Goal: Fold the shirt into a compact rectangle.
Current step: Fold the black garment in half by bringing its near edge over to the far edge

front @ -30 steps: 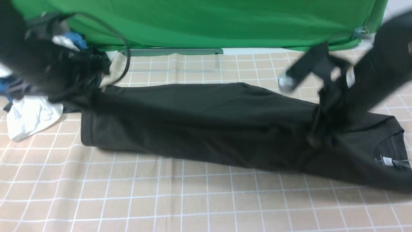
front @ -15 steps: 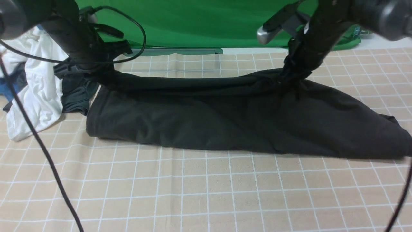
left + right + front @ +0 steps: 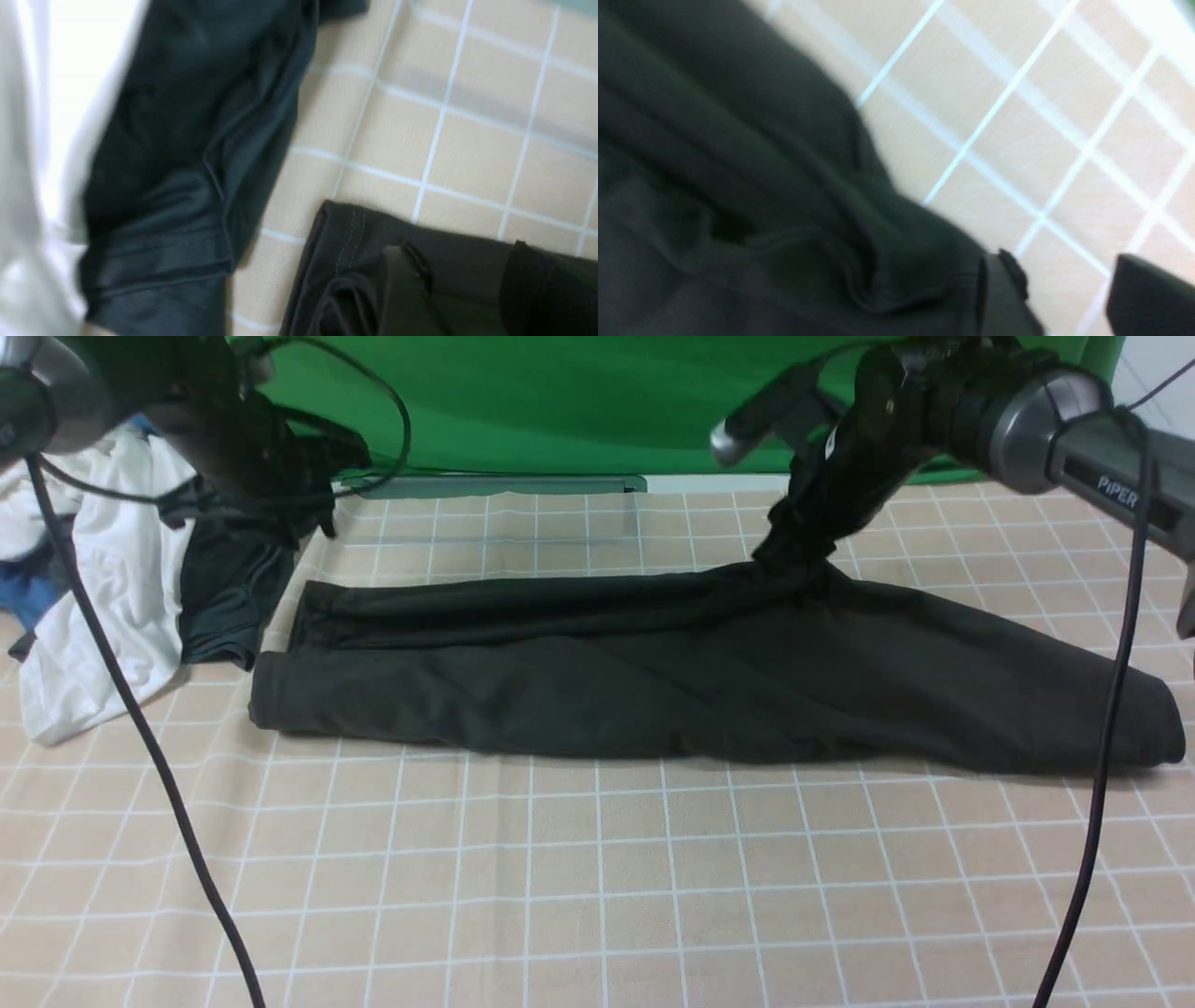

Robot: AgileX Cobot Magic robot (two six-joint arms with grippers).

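Shirt (image 3: 709, 681) lies as a long band folded lengthwise, in front of the backdrop (image 3: 607, 401). Left gripper (image 3: 460, 249) and right gripper (image 3: 1064, 256), nearer the backdrop, both stand released, grasping nothing. Lengthwise folding looks done; crosswise folds into a rectangle seem left.

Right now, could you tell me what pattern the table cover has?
The table cover is beige with a white grid, clearest in the front view.
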